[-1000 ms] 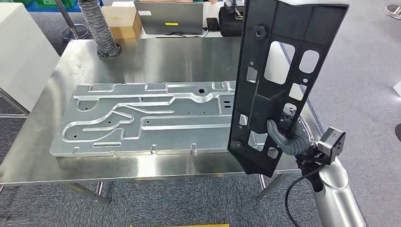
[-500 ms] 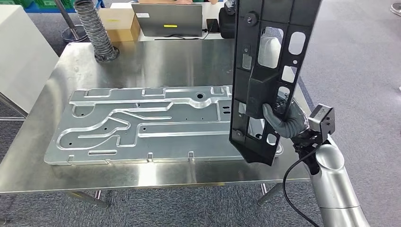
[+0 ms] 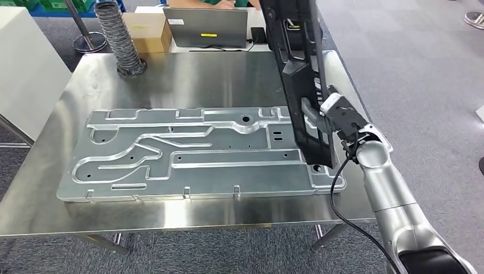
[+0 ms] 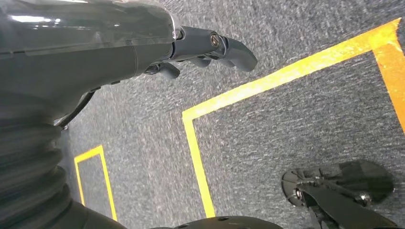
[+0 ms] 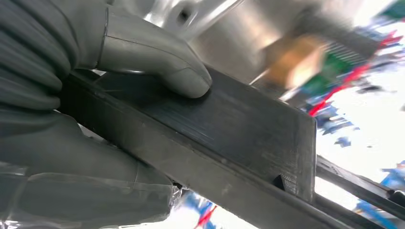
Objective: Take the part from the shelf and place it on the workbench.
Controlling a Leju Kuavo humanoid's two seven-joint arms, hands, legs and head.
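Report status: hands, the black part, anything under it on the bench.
Right hand grips black part, upright over workbench. Left hand holds nothing, over floor. Aluminium plate lies beneath the part.

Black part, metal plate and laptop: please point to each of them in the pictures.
black part (image 3: pixel 297 74), head view, on its ribbed upper body.
metal plate (image 3: pixel 188 151), head view, on its grooved middle.
laptop (image 3: pixel 205 25), head view, on its grey lid.
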